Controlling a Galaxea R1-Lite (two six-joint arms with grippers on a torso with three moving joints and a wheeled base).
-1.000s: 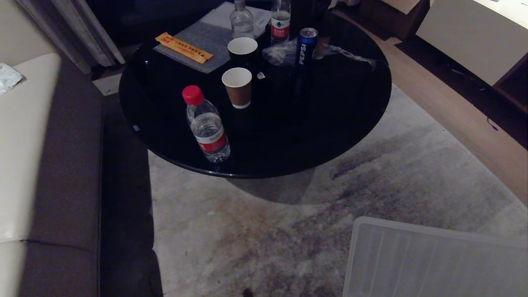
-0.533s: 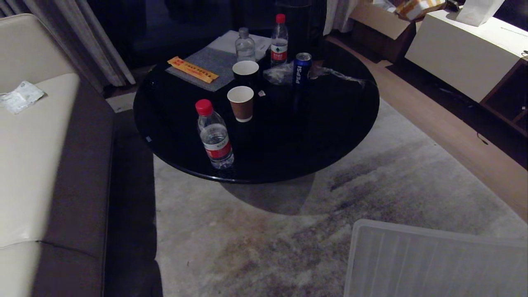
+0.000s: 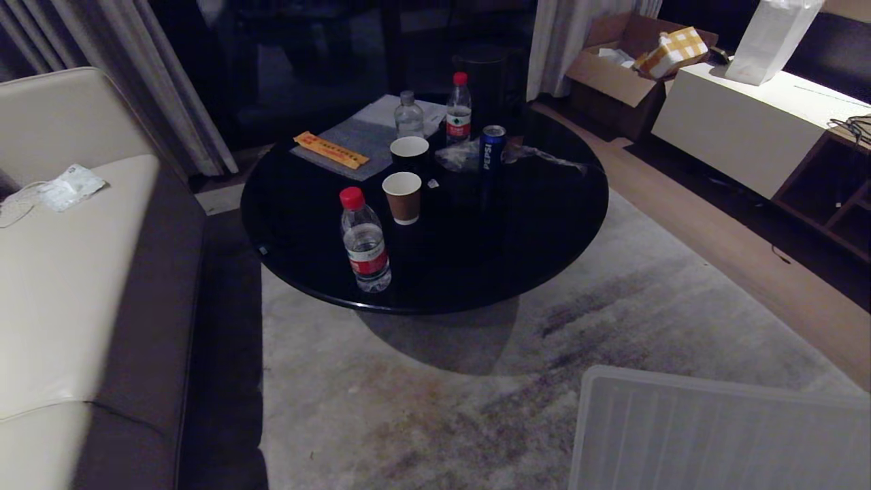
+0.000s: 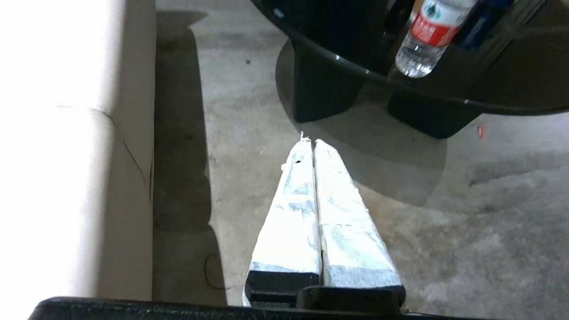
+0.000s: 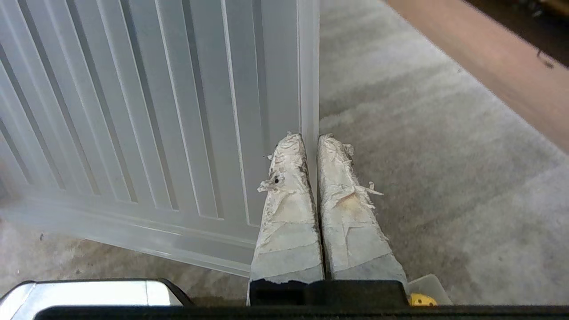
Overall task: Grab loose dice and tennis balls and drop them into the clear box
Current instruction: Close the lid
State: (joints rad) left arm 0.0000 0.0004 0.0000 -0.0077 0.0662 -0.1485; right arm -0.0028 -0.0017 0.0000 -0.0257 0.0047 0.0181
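Note:
Neither arm shows in the head view, and no dice or tennis balls show there. In the right wrist view a yellow die [image 5: 421, 300] with dark dots peeks out at the picture's edge. It sits at a translucent corner of the clear box [image 5: 428, 285], close beside the wrist. My right gripper [image 5: 310, 137] hangs shut and empty over the carpet, at the edge of the ribbed lid. My left gripper [image 4: 310, 141] is shut and empty above the carpet, between the sofa and the table's base. The tennis balls are out of view.
A flat ribbed clear lid [image 3: 714, 435] lies on the carpet at front right. A round black table [image 3: 544, 224] ahead carries a water bottle [image 3: 365, 241], paper cups [image 3: 402, 197] and a Pepsi can [image 3: 492, 148]. A sofa [image 3: 68, 286] runs along the left; a white cabinet [image 3: 748, 122] stands far right.
The head view has tilted upward, so the table and lid sit lower in the picture and more of the far room shows. Nothing on the table or floor has moved.

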